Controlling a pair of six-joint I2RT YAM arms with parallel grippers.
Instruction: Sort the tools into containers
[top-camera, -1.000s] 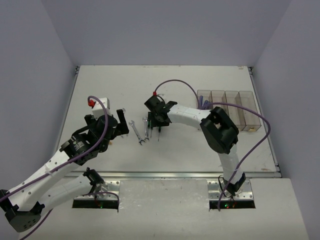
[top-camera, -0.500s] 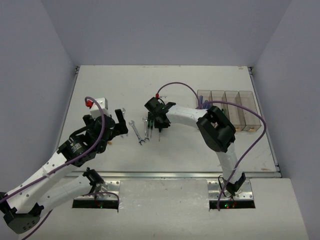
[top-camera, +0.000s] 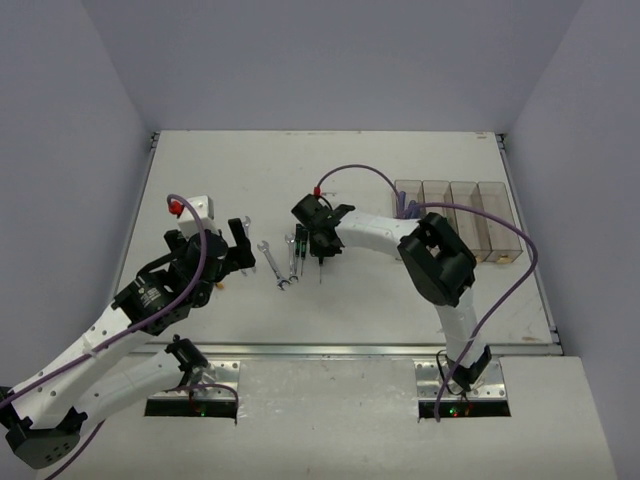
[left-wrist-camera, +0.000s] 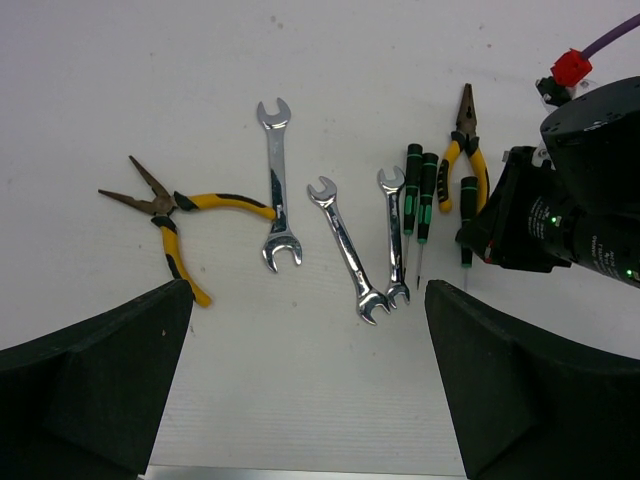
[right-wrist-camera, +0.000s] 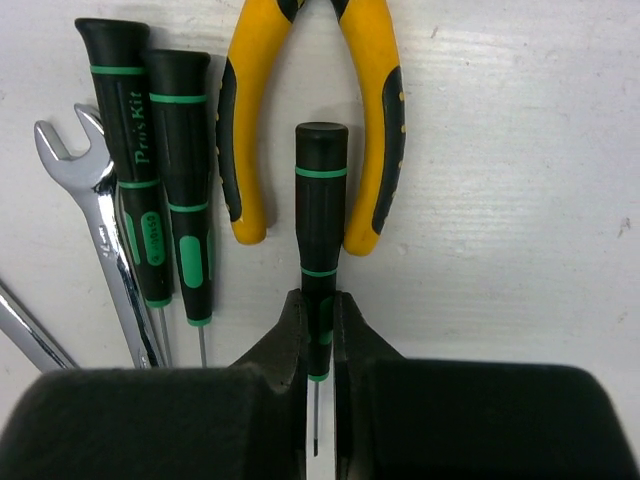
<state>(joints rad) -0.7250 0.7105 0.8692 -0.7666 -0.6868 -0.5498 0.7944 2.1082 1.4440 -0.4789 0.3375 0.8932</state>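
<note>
- Three slim screwdrivers lie side by side mid-table, each with a black handle ringed by green bands and a thin steel shaft pointing toward the arms' bases.
- One of them, the held screwdriver (right-wrist-camera: 320, 220), is the rightmost. The right gripper (right-wrist-camera: 318, 330) is clamped tight on its lower handle, just above where the shaft begins.
- Whether it is lifted off the white table (top-camera: 250, 170) cannot be told. Its cap sits between the two handles of the nearby pliers (right-wrist-camera: 385, 120), which are yellow with black grip insets.
- Two loose screwdrivers (right-wrist-camera: 125, 150) lie touching each other just left of it, one printed with pale lettering.
- Three silver wrenches (left-wrist-camera: 275, 190), open at both ends, lie left of the screwdrivers, the nearest right beside them.
- Second pliers (left-wrist-camera: 170, 215) lie farthest left, with the jaws parted and the yellow handles spread.
- Left gripper (left-wrist-camera: 308, 290) hangs above the tools with its jaws wide apart, holding nothing.
- Four clear brownish bins (top-camera: 460, 215) stand in a joined row at the table's right side, well apart from the tools.
</note>
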